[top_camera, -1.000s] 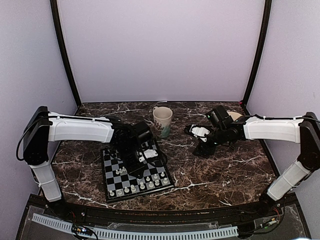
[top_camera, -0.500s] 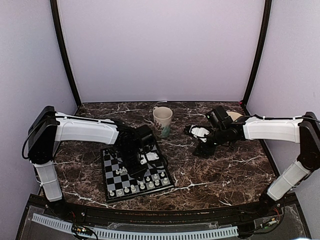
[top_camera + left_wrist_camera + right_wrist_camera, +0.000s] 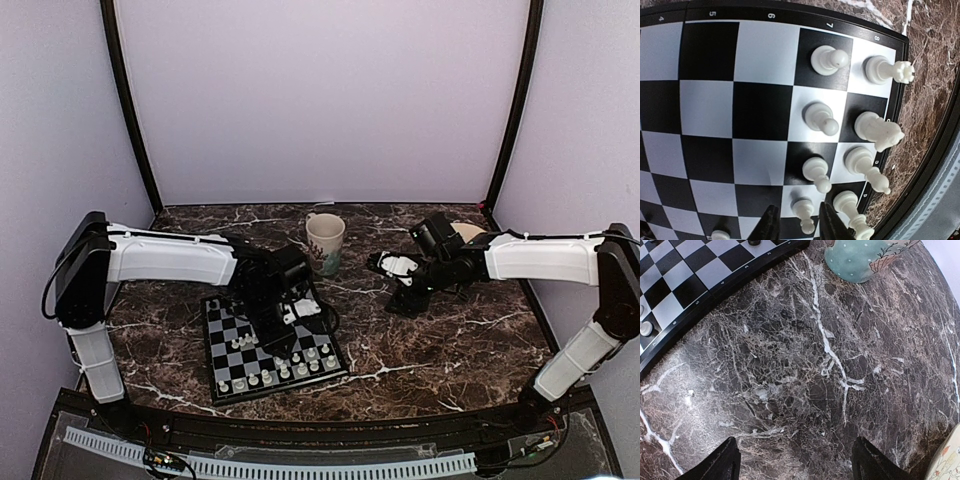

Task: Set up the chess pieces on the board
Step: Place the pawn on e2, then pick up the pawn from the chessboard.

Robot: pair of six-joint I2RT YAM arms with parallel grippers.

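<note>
The board lies at the front left of the marble table. White chess pieces stand in two rows along its near edge. My left gripper hangs over the board's right part. In the left wrist view the left gripper is open, and its fingers straddle a standing white pawn with a gap on one side. Other white pieces stand on the two rows by the board's edge. My right gripper is open wide and empty above bare marble, right of the board; it also shows in the right wrist view.
A cream and teal mug stands behind the board; it also shows in the right wrist view. The board's corner holds a black piece. A light-coloured object sits behind the right arm.
My left arm has shifted a little to the right over the board. The right arm has not moved.
</note>
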